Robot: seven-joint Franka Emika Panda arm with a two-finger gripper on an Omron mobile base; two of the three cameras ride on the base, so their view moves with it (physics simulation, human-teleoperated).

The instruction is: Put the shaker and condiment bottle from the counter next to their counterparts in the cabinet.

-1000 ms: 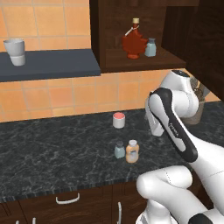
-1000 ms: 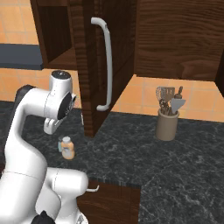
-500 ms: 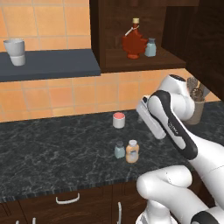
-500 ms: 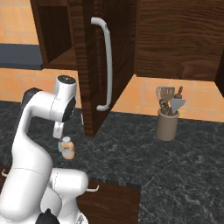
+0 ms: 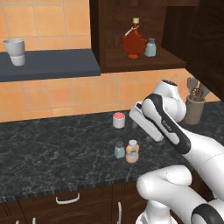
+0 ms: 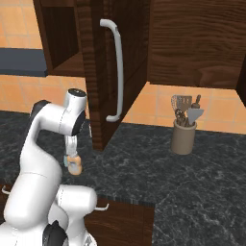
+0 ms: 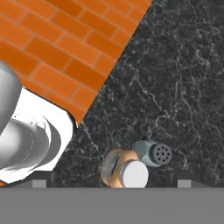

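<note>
The shaker (image 5: pixel 119 149) and the tan-orange condiment bottle (image 5: pixel 132 151) stand side by side, upright, near the front of the black counter (image 5: pixel 52 148). In the hand view the bottle (image 7: pixel 124 169) and the shaker (image 7: pixel 153 153) lie low between my fingertips. My gripper (image 7: pixel 111 183) hangs open above them and holds nothing. The counterparts, a red leaf-shaped bottle (image 5: pixel 134 41) and a second shaker (image 5: pixel 150 47), sit on the shelf of the open cabinet (image 5: pixel 131 65).
A white jar with a red lid (image 5: pixel 118 120) stands behind the pair near the wall. A utensil holder (image 5: pixel 194 107) is at the right. The cabinet door (image 6: pixel 103 72) stands swung out over the counter. A cup (image 5: pixel 15 51) rests on the blue-grey shelf (image 5: pixel 52 64).
The arm has swung left and forward, so the hand has come nearer over the shaker and the condiment bottle. The jaws stay open; the objects have not moved.
</note>
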